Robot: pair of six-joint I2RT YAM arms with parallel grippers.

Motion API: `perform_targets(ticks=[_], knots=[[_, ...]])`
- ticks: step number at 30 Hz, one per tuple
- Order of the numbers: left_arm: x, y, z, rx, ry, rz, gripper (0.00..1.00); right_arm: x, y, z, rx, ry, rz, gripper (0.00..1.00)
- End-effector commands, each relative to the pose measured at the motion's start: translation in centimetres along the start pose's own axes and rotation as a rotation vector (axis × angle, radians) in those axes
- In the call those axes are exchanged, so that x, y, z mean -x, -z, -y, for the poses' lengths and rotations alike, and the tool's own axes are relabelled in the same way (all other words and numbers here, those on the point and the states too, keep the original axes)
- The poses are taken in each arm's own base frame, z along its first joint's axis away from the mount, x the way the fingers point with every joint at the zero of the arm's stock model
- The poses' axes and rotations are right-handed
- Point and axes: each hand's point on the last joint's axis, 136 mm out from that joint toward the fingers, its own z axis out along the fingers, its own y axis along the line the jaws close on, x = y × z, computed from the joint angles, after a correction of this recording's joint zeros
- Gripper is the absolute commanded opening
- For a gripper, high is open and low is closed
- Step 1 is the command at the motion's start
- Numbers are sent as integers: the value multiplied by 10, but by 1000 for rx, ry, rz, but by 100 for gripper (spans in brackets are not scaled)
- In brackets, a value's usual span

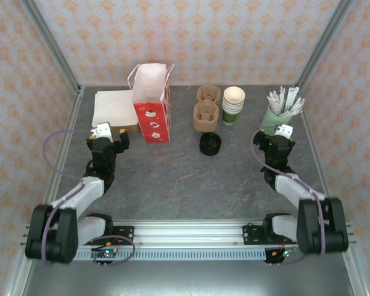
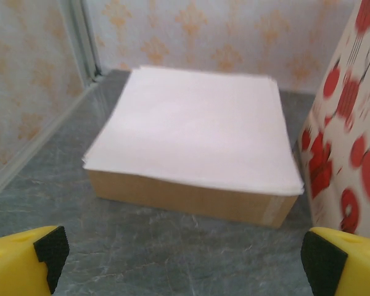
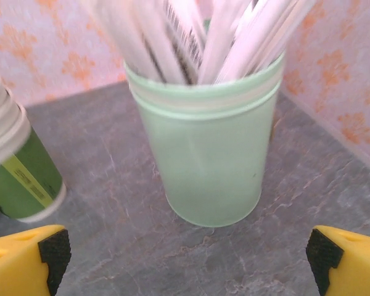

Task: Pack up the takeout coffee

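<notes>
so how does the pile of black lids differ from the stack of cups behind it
The pile of lids is black; the cup stack is open, showing a cream inside. The lids are a low pile; the stack is several nested, standing taller. Both stand upright on the table.

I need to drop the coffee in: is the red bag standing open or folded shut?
Open and upright: the red bag stands with its mouth spread, pale inside showing, handles up.

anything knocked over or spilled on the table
Nothing stands out. The red bag, the stack of cups, the stick holder and the pile of black lids all stand upright, and no spill shows on the table.
</notes>
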Motion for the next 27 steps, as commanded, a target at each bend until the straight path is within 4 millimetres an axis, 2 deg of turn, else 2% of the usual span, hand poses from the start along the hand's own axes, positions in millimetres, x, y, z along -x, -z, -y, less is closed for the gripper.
perform_targets(ticks=[1,8,12,15,19,21,23,27], knots=[[-2,22,-28,137,88,-114,100,-4,24,12,-54,-76,-129,99],[30,75,-22,79,219,-258,100,26,72,-25,102,-305,-336,100],[39,90,7,-86,258,-328,100,44,85,-51,168,-377,-442,100],[48,96,21,-170,295,-328,100,63,87,-68,191,-375,-496,97],[61,99,30,-220,332,-306,100,89,80,-95,227,-365,-564,91],[65,99,33,-234,341,-298,100,97,66,-109,226,-337,-612,88],[66,99,35,-246,344,-299,100,100,50,-117,210,-302,-657,84],[65,100,37,-255,338,-312,100,95,14,-129,168,-243,-740,78]])
